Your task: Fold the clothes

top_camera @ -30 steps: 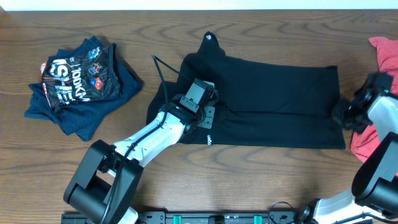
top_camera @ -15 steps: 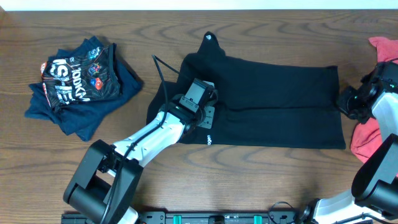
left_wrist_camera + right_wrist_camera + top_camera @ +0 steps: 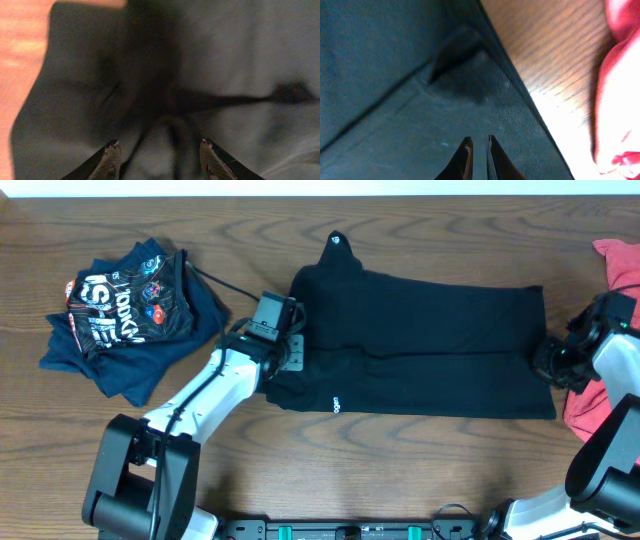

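jaws parted, left gripper (image 3: 161, 151) over t-shirt (image 3: 430, 340), right gripper (image 3: 479, 146) closed at edge

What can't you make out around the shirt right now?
- Part of the black T-shirt: overhead, under the left gripper and its arm; left wrist view blurred.
- Whether the right gripper pinches fabric: right wrist, too close to tell.
- Coral-red garment: overhead, cut off by right edge.
- White logo: overhead, too small to read.

black T-shirt (image 3: 430, 345), coral-red garment (image 3: 622, 262), navy printed pile (image 3: 130, 320)
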`<state>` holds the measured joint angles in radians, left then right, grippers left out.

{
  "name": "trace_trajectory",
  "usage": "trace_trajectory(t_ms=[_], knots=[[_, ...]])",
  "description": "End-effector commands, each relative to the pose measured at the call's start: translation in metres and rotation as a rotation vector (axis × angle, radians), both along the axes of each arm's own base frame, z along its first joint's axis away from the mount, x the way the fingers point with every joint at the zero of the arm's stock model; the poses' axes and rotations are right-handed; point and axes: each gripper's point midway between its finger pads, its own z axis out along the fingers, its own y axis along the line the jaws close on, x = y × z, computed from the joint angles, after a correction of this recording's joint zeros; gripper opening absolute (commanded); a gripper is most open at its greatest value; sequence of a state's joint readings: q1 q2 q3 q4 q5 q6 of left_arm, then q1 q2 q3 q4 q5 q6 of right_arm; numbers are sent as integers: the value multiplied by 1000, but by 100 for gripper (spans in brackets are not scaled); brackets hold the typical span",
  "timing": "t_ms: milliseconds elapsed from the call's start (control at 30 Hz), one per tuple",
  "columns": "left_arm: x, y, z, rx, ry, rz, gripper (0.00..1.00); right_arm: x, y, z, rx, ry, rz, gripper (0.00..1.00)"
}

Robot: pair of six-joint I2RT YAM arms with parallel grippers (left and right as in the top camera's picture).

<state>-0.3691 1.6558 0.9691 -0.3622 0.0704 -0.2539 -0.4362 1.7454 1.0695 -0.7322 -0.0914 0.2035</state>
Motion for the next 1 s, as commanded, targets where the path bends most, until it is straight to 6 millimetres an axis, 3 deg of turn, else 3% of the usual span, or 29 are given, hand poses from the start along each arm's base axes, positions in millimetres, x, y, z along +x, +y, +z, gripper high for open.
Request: trace_trajectory(t_ms=[0,267,533,667,833,967], knots=[[-4,15,-3,27,21,22,53,-11,9,-11,-9,17,35,8],[-27,38,-27,-2,125,72,52,-29,13,-33,-21,49,31,8],[-67,54,-55,45,239,51,53,-58,5,-38,-76,173,-19,9],[-99,62,-72,69,330,57,53,-75,3,-37,-97,246,-55,6],[-139,72,-75,98,490,145,53,-96,-8,-34,-156,334,-122,5],[-153,76,-71,111,544,172,53,-102,-8,-33,-147,352,-147,4]])
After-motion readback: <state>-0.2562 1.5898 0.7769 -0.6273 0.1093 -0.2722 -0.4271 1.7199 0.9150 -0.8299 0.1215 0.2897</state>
